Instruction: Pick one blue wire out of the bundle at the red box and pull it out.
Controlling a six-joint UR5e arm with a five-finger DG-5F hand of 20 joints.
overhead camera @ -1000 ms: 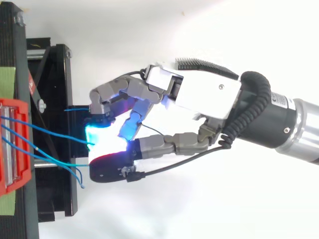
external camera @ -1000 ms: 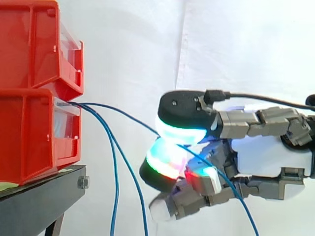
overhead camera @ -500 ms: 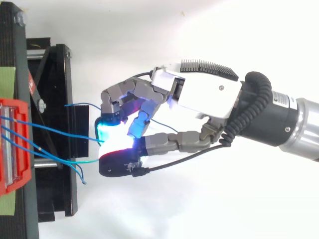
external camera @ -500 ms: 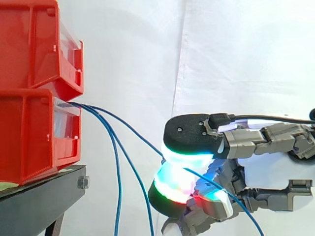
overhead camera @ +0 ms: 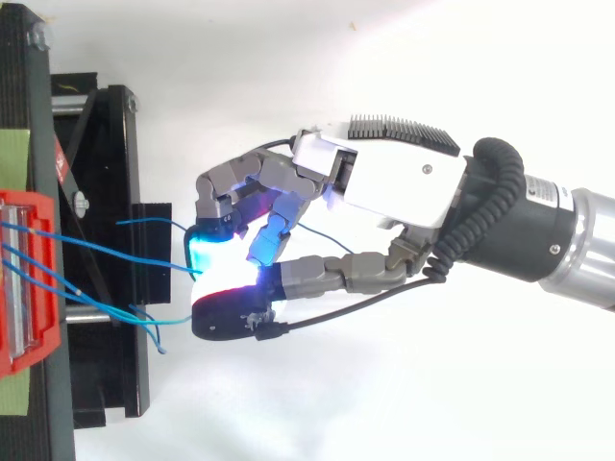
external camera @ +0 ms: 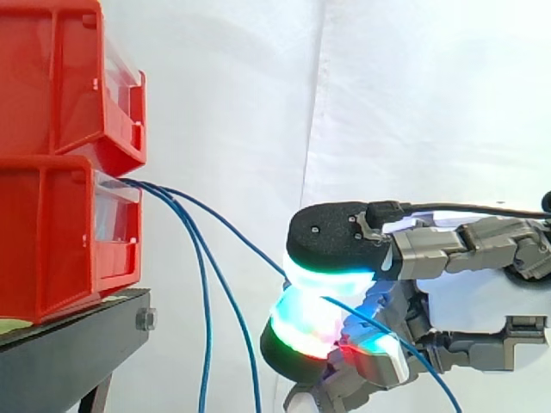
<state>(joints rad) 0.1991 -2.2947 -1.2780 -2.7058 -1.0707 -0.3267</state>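
Upper bin (external camera: 60, 77) sits on lower bin (external camera: 60, 232), both on the stand (external camera: 69, 344) at far left, fronts facing rt. Wires (external camera: 205, 327) leave the lower bin's front at its top edge and mostly hang just off the stand's rt edge. One wire (external camera: 256, 251) runs rt & down to the hand (external camera: 469, 284), well off the stand, pinched btwn its pads (external camera: 327, 275). Curtain (external camera: 413, 103) behind all.

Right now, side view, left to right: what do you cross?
red bins → hanging blue wires → hand. The pinched blue wire runs from the lower bin to the hand's pads, so it has no place in the order.
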